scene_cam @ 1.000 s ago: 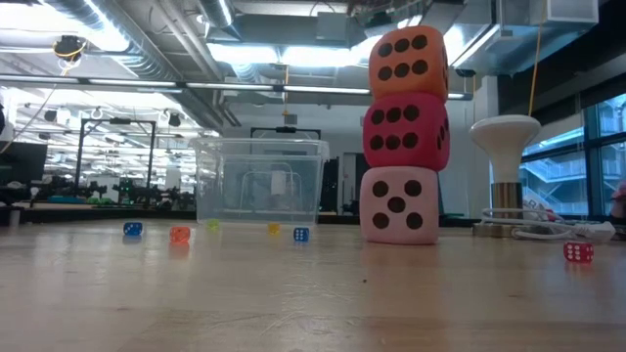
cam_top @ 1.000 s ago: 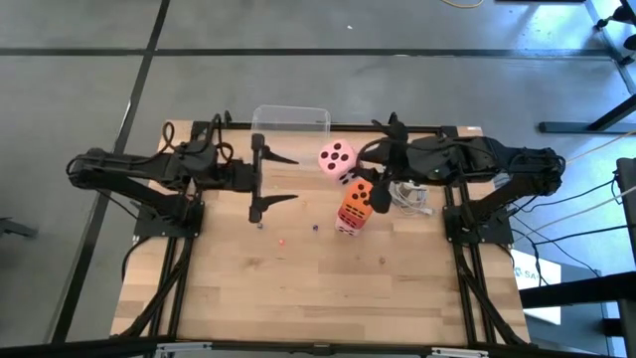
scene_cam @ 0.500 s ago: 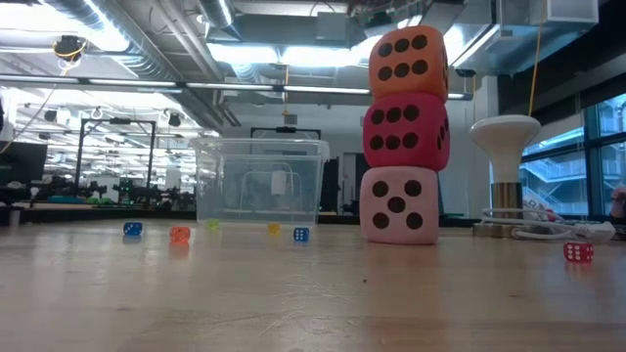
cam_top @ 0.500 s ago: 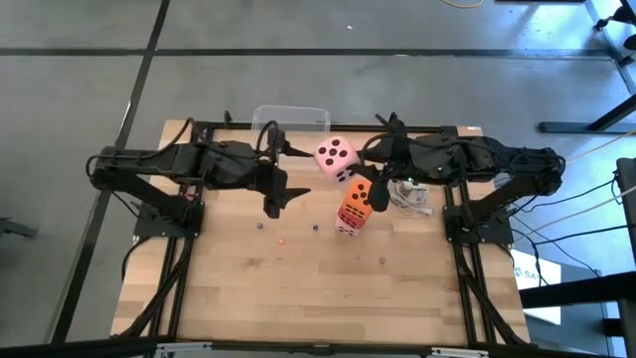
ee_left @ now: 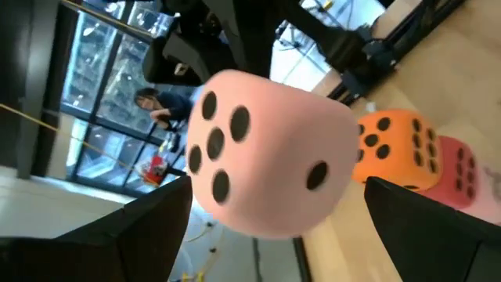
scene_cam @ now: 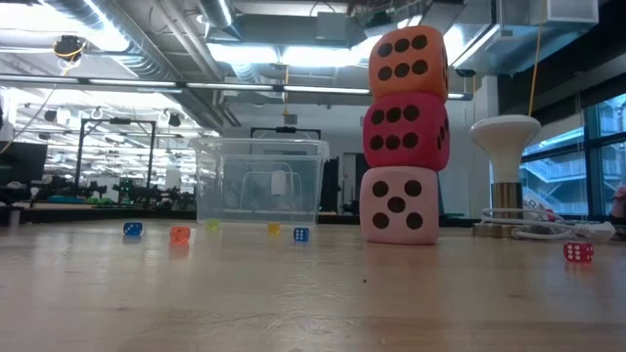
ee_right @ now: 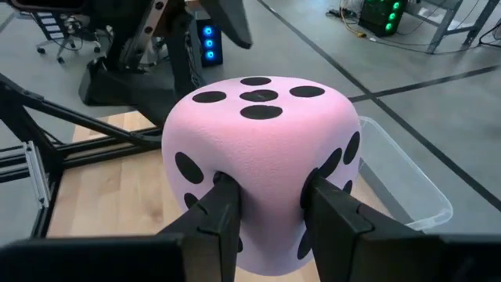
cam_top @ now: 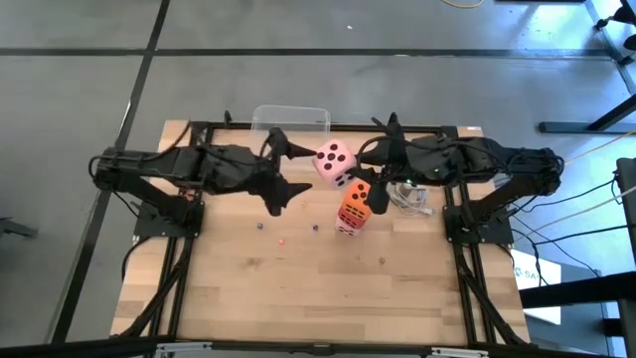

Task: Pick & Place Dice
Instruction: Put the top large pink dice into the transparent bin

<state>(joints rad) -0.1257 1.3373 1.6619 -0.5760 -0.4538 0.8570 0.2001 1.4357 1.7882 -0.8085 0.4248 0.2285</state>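
A pink die (cam_top: 335,162) with dark pips hangs above the table between the two arms, and my right gripper (ee_right: 270,192) is shut on it. My left gripper (cam_top: 304,171) is open, level with the die on the die's left. Its two fingers (ee_left: 149,227) stand to either side of the die (ee_left: 266,157) and touch nothing. Near the right arm, three dice stand in a stack: orange (scene_cam: 408,61) on red (scene_cam: 406,130) on pale pink (scene_cam: 398,204), whose bottom face rests on the table. My right gripper pinches the pink die between its two fingers (ee_right: 223,207) at the lower part of the face toward that arm (ee_right: 270,168). The soft face is dented in there. The fingers come from the table's right, slanting down. The die is lifted clear of the table, its five-pip face up.
A clear plastic tub (cam_top: 290,117) stands at the table's far edge behind the held die. Tiny coloured dice (scene_cam: 132,229) lie scattered on the wood. A white cable and a white stand (scene_cam: 506,156) sit at the right. The near half of the table (cam_top: 318,288) is bare wood.
My left gripper has moved toward the table's right, up to the held pink die, and rolled about its own axis. The pink die and the stack have stayed where they were.
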